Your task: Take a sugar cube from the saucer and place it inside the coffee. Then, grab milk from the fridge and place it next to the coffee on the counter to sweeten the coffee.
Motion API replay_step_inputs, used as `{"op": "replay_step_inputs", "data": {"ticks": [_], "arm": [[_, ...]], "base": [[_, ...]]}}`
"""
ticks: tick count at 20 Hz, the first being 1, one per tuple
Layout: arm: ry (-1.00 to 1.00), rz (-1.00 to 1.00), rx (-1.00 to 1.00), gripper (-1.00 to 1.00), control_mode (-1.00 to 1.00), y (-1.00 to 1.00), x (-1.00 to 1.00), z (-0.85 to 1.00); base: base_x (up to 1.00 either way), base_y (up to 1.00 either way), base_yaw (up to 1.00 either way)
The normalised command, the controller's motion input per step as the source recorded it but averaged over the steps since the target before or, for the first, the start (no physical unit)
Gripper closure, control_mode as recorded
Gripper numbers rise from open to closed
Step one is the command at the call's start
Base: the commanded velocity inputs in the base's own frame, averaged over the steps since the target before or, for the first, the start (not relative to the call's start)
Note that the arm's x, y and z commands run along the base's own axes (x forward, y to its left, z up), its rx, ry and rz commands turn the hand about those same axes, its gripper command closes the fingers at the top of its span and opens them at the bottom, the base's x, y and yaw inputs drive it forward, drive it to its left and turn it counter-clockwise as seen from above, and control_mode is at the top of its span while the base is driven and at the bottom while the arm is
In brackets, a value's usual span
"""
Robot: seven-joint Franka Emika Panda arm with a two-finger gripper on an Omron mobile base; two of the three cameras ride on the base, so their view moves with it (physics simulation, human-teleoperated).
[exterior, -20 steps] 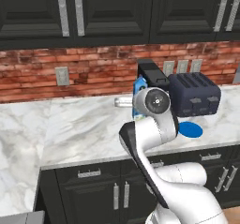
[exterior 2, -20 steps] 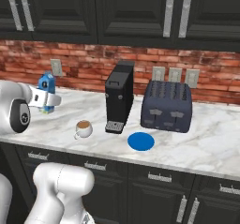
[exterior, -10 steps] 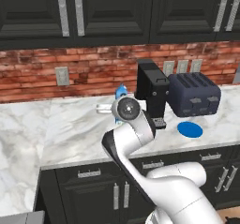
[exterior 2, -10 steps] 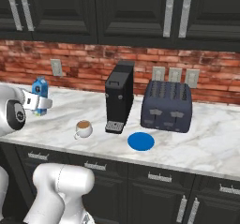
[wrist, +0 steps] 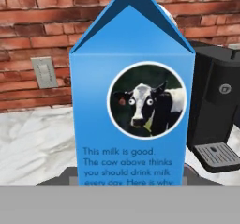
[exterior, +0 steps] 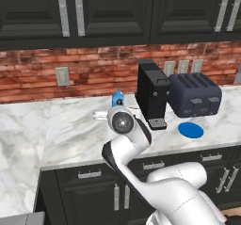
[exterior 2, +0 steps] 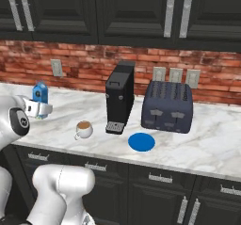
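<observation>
My gripper (exterior 2: 39,109) is shut on the milk (exterior 2: 40,92), a blue carton with a gabled top, held upright over the counter (exterior 2: 207,144) well left of the coffee (exterior 2: 84,129). Close up in the hand view, the milk (wrist: 133,101) shows its round cow label, and my gripper (wrist: 131,178) clasps its lower part. From the left base view the milk's (exterior: 117,97) top peeks out behind my arm. The blue saucer (exterior 2: 141,142) lies in front of the toaster, right of the cup; the saucer (exterior: 191,130) looks bare. The sugar cube and the fridge are out of view.
A tall black coffee machine (exterior 2: 119,97) stands just behind and right of the cup, with a dark blue toaster (exterior 2: 168,106) beside it. A brick wall with outlets (exterior 2: 56,68) backs the counter, black cabinets hang above. Bare marble (exterior: 70,130) stretches left of the machine.
My arm has swung left along the counter with the milk in its grip and dropped slightly. The cup, saucer and appliances have stayed put.
</observation>
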Motion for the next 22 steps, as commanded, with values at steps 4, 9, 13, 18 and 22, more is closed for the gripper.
{"op": "replay_step_inputs", "data": {"ticks": [4,9,13,18,22], "arm": [[0.0,0.0,0.0,1.0,-1.0,0.08,0.15,-0.14],[0.01,0.0,0.02,1.0,-1.0,0.23,0.08,-0.12],[0.04,0.0,0.02,1.0,-1.0,0.31,0.0,-0.24],[0.02,0.0,0.0,1.0,-1.0,0.26,-0.02,-0.28],[0.0,-0.03,0.0,1.0,-1.0,0.02,0.0,-0.28]], "base": [[0.0,0.0,0.0],[0.0,0.0,0.0],[0.0,0.0,0.0],[0.0,0.0,0.0],[0.0,0.0,0.0]]}}
